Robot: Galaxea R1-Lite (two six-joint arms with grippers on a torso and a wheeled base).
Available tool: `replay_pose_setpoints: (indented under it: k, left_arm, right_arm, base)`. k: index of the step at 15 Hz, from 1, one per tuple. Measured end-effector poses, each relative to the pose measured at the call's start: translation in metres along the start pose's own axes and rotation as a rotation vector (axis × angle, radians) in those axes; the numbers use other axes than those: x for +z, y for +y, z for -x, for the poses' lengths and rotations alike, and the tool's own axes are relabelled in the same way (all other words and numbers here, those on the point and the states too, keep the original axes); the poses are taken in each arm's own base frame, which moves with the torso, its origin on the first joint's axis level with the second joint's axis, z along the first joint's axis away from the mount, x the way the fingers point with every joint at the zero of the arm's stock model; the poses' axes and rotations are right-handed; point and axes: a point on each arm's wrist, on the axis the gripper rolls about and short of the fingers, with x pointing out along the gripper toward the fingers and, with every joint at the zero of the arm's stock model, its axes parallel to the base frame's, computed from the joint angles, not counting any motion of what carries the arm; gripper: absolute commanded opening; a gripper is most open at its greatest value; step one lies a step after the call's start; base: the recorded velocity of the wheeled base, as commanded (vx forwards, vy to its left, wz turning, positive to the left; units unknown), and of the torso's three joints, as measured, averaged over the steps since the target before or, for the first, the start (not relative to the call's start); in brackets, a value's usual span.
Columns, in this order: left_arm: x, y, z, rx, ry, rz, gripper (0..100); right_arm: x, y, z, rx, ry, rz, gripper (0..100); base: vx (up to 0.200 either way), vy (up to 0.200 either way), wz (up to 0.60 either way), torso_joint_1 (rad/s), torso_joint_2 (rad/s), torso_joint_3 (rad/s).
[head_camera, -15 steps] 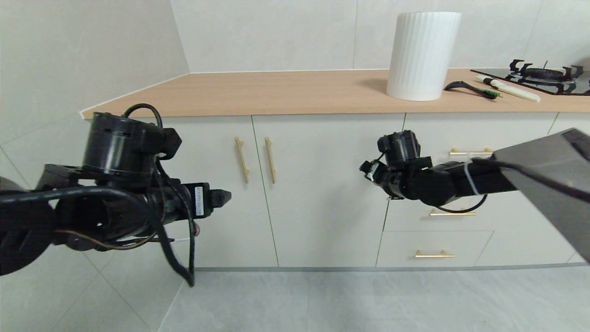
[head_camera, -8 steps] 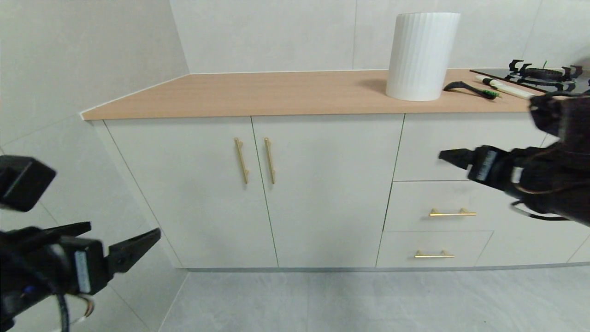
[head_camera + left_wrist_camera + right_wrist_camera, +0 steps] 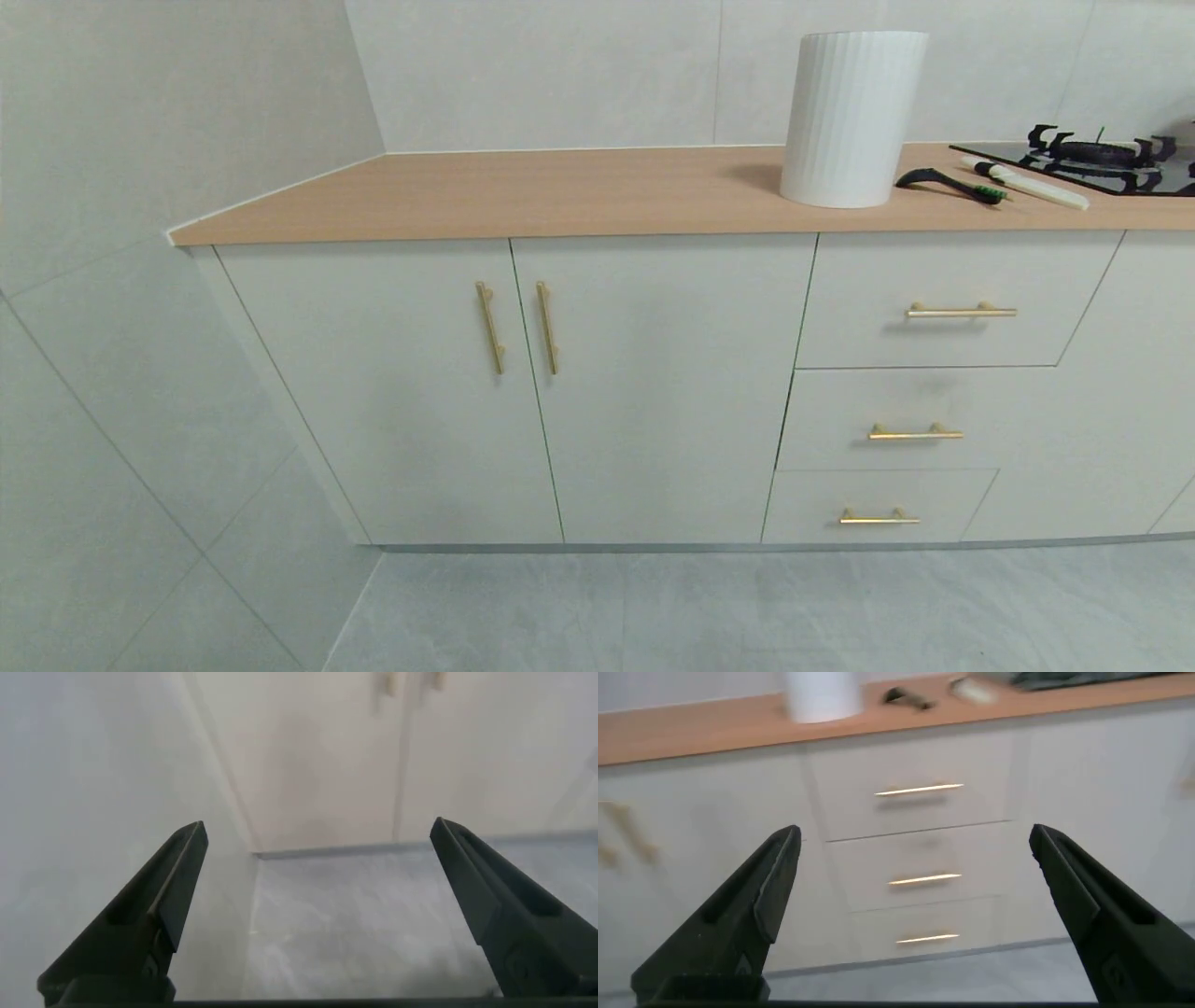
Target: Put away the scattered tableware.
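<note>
Tableware: black utensil and white utensil, loose at the tabletop right end beside white holder, likely their destination; left hand and right hand wide open, empty, nothing picked yet.

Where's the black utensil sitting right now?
In the head view the black utensil lies on the wooden countertop, to the robot's right, between the white ribbed canister and the white utensil.

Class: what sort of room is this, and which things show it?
Probably a kitchen: a wooden countertop over cabinets with drawers, a gas hob at its right end, and utensils lying beside a white ribbed container.
</note>
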Motion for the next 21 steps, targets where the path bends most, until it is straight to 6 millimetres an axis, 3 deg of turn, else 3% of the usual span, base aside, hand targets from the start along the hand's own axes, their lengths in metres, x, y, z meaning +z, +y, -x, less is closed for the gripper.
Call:
replay_pose_setpoints:
  k: [3,5,7,11,14,17,21]
  left_arm:
    - [-0.023,-0.002,0.015,0.105,-0.046,0.038,100]
    - [-0.033,-0.004,0.017,0.16,-0.056,0.083,100]
    - [-0.044,-0.007,0.019,0.207,-0.064,0.109,100]
    - [-0.075,-0.015,0.006,0.243,-0.072,0.091,100]
    - [-0.083,-0.021,-0.002,0.067,-0.159,0.078,100]
    - [-0.092,-0.024,-0.006,-0.013,-0.128,0.089,100]
    - [-0.093,-0.024,-0.006,-0.017,-0.128,0.149,100]
  right_arm:
    - [-0.03,-0.008,0.048,-0.104,-0.067,0.044,100]
    - [-0.043,-0.008,0.059,-0.159,-0.096,0.048,100]
    - [-0.057,-0.009,0.06,-0.202,-0.101,0.045,100]
    - [-0.108,-0.007,0.041,-0.203,-0.064,0.072,100]
    - [-0.137,-0.006,0.036,-0.098,0.075,0.096,100]
    - [-0.146,-0.001,0.037,0.107,0.145,0.055,100]
    - [-0.147,-0.001,0.037,0.108,0.15,0.01,100]
  base:
    - [0.0,0.0,0.0,0.0,0.0,0.0]
    - [0.0,0.0,0.0,0.0,0.0,0.0]
    - [0.0,0.0,0.0,0.0,0.0,0.0]
    - [0.0,0.0,0.0,0.0,0.0,0.0]
    - [0.0,0.0,0.0,0.0,0.0,0.0]
    - [0.0,0.0,0.0,0.0,0.0,0.0]
    - [0.0,0.0,0.0,0.0,0.0,0.0]
